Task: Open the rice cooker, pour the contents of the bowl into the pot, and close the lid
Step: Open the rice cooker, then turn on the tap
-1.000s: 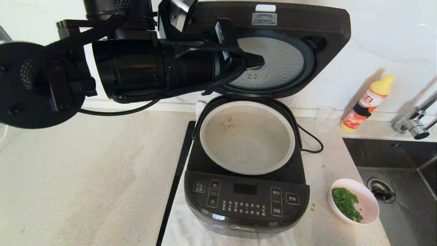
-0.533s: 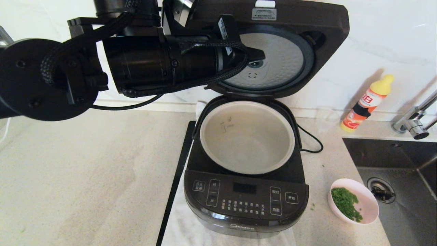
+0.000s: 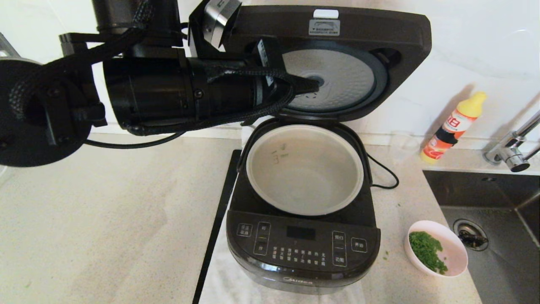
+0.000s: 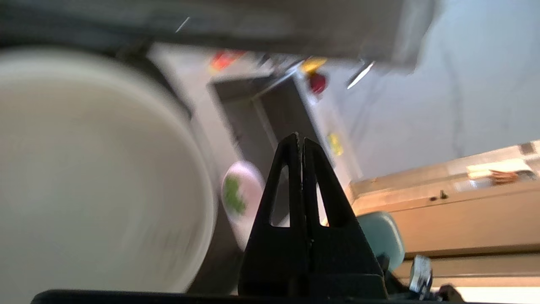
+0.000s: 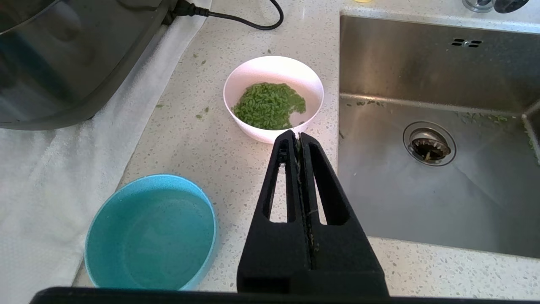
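The black rice cooker [image 3: 301, 249] stands on a white towel with its lid [image 3: 379, 29] raised upright, the dimpled silver disc [image 3: 346, 80] facing me. The pale pot [image 3: 270, 156] sits inside, with nothing in it. My left gripper [image 3: 314, 83] is shut and held high, its tip in front of the disc's centre; contact cannot be told. In the left wrist view, the shut left gripper [image 4: 298, 137] hangs above the pot [image 4: 84, 169]. A white bowl [image 3: 453, 249] of green grains rests right of the cooker. My right gripper [image 5: 298, 135] is shut just short of the bowl [image 5: 270, 59].
A blue bowl [image 5: 156, 178] of water sits on the counter near the right gripper. The steel sink [image 3: 485, 190] lies at the right with a faucet [image 3: 512, 152]. An orange-yellow bottle [image 3: 453, 126] stands by the wall. The cooker's cord [image 3: 384, 173] loops out at its right side.
My left arm swung a little right and up, then came back left and down. Its tip stays before the lid's inner disc. The lid stays raised.
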Tool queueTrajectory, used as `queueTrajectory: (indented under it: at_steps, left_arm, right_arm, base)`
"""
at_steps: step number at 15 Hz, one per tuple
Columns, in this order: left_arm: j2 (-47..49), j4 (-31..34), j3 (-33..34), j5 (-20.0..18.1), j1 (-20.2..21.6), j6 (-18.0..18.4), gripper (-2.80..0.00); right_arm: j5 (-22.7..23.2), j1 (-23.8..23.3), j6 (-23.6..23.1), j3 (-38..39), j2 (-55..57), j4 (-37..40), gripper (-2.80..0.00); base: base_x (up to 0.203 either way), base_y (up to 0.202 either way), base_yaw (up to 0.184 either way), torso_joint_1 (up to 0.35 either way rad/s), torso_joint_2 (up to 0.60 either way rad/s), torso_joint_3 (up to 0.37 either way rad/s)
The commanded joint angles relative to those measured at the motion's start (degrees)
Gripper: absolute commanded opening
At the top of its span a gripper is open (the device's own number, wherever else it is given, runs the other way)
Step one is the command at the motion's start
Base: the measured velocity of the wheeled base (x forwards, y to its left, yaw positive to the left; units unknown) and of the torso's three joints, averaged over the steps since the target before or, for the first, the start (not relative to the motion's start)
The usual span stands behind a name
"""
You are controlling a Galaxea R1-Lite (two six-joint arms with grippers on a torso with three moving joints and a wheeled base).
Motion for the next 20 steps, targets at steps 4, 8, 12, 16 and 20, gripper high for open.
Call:
queueTrajectory:
  at_steps: [4,8,12,16,20]
  left_arm:
    - [-18.6,1.6,14.6,-0.1,-1.0,0.0,-2.80]
    - [-32.4,12.5,20.9,8.7,0.3,7.6,-2.80]
    - [-43.5,16.8,28.8,40.7,5.2,26.0,-2.80]
    - [-57.5,17.3,40.4,45.2,23.1,30.2,-2.80]
    - [-76.4,17.7,51.1,45.3,34.0,31.1,-2.80]
  right_arm:
    - [0.0,0.0,0.0,0.0,0.0,0.0,-2.80]
    - [0.0,0.0,0.0,0.1,0.0,0.0,-2.80]
    - [0.0,0.0,0.0,0.0,0.0,0.0,-2.80]
    - [0.0,0.0,0.0,0.0,0.0,0.0,-2.80]
    - [0.0,0.0,0.0,0.0,0.0,0.0,-2.80]
  base:
    - [0.000,0.000,0.000,0.000,0.00,0.000]
    - [0.000,0.000,0.000,0.000,0.00,0.000]
    - [0.000,0.000,0.000,0.000,0.00,0.000]
    - [0.000,0.000,0.000,0.000,0.00,0.000]
    - [0.000,0.000,0.000,0.000,0.00,0.000]
